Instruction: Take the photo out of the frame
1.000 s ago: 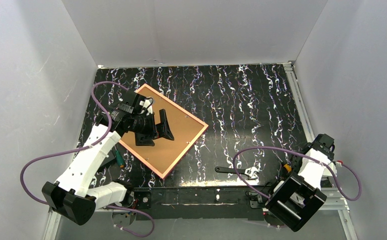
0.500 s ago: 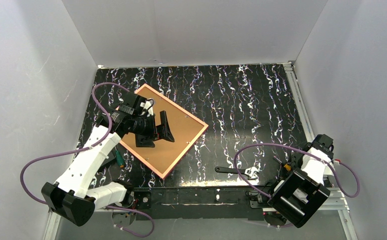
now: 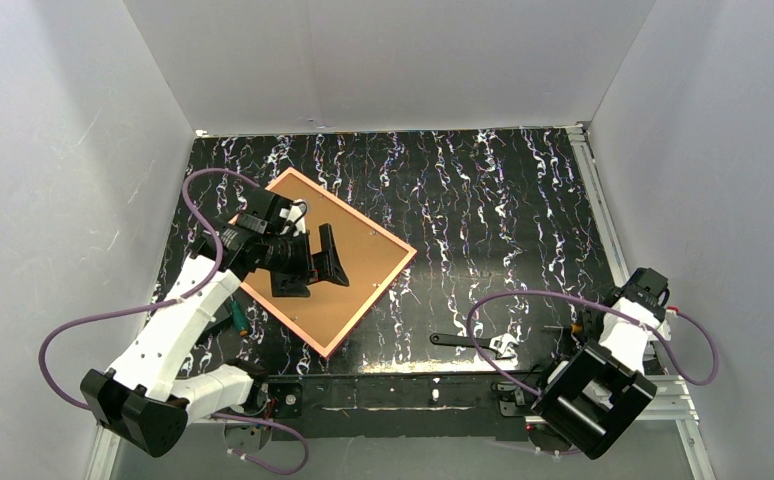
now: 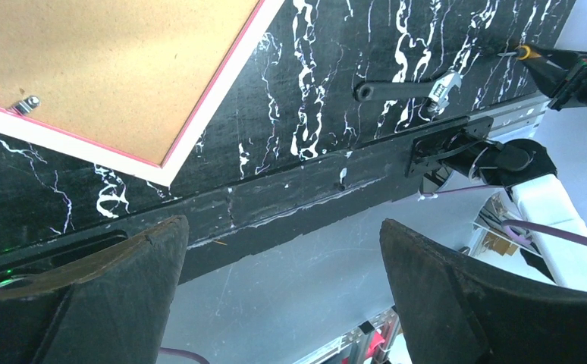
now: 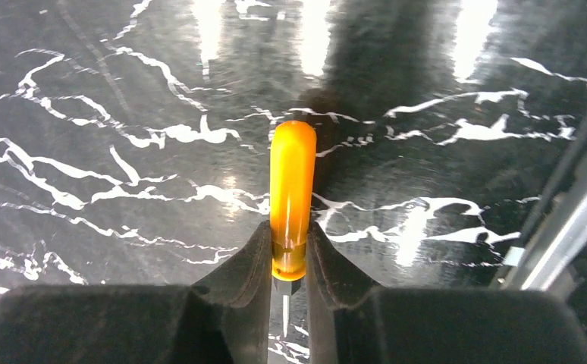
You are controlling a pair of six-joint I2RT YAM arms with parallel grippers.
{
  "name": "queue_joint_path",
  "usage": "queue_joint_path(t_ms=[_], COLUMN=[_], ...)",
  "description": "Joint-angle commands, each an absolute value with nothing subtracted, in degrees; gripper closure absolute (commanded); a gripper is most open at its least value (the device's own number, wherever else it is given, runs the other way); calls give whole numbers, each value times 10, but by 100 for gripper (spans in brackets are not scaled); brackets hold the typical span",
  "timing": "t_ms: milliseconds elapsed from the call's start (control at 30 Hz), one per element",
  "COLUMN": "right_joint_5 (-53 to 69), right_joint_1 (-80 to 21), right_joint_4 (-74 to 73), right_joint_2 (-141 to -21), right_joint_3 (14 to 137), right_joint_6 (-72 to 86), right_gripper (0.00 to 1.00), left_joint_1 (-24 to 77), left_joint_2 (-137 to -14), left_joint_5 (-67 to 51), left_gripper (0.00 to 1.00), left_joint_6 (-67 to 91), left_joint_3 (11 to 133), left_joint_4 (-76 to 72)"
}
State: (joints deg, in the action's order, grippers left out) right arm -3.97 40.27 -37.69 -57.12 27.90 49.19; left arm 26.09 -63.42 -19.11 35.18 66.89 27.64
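Observation:
The frame (image 3: 348,275) lies face down at the table's left-centre, its brown back panel up and its pink-red border around it. Its near corner and a metal clip (image 4: 23,104) show in the left wrist view (image 4: 123,68). The photo is hidden under the back panel. My left gripper (image 3: 313,270) hovers over the back panel, open and empty, its fingers (image 4: 86,303) wide apart. My right gripper (image 5: 289,250) is low over the table at the near right, shut on an orange-handled screwdriver (image 5: 292,189).
A black wrench (image 3: 473,343) lies near the front edge between the arms and also shows in the left wrist view (image 4: 404,87). A green-handled tool (image 3: 238,318) lies beside the left arm. Grey walls enclose the table on three sides.
The right gripper has closed on the screwdriver, staying at about the same place. The left gripper stays open over the frame, almost unmoved.

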Motion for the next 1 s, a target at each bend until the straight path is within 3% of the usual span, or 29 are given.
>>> queue_joint_path(t_ms=[0, 200, 500, 667, 800, 967], right_joint_5=[-4, -5, -50, 35, 105, 214], right_joint_1=[383, 273, -67, -238, -368, -450], right_joint_4=[-333, -293, -203, -138, -178, -284], right_joint_2=[-555, -505, -475, -455, -469, -525], right_joint_3=[288, 328, 429, 439, 452, 503], right_joint_6=[454, 428, 267, 67, -81, -139], right_gripper=[99, 99, 99, 99, 99, 99], left_joint_1=[272, 275, 275, 275, 276, 278], left_joint_2=[-627, -633, -671, -685, -692, -720], left_joint_5=[-196, -209, -274, -336, -379, -415], left_gripper=[2, 2, 2, 2, 2, 14], left_joint_6=[375, 404, 454, 521, 562, 526], left_joint_3=[646, 621, 636, 639, 635, 644], left_joint_4=[305, 296, 267, 227, 169, 148])
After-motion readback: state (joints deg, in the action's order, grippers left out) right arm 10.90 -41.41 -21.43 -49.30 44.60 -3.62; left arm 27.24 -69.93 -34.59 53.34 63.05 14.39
